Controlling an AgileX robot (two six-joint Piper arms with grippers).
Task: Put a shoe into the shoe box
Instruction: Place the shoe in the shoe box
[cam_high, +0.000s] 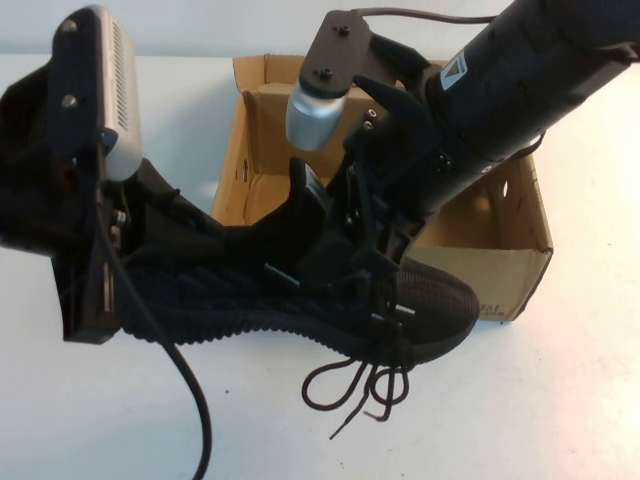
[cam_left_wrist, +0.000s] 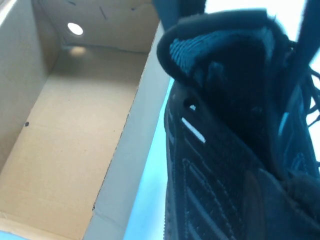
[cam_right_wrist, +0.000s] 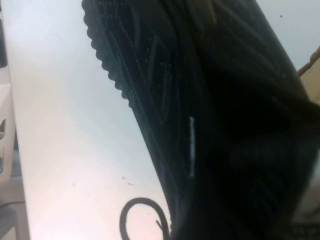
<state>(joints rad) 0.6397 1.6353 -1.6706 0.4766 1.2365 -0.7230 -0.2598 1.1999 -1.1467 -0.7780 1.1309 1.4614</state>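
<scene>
Stage: mid-task | black sneaker (cam_high: 300, 295) is above the white table (cam_high: 520, 400), just in front of the cardboard shoe box (cam_high: 500, 240) — not yet inside | left claw (cam_high: 140, 250) at heel, right claw (cam_high: 385, 255) at laces — grip: cannot tell | left: lower into box.

I count one black lace-up sneaker with a ridged sole (cam_high: 300, 300) above my white table (cam_high: 560, 400), its loose laces trailing at the toe. One brown corrugated cardboard shoe box (cam_high: 500, 250) stands open just behind it. I have two arms in view, so two grippers: the left gripper (cam_high: 110, 270) at the heel end and the right gripper (cam_high: 370, 250) over the laces.
</scene>
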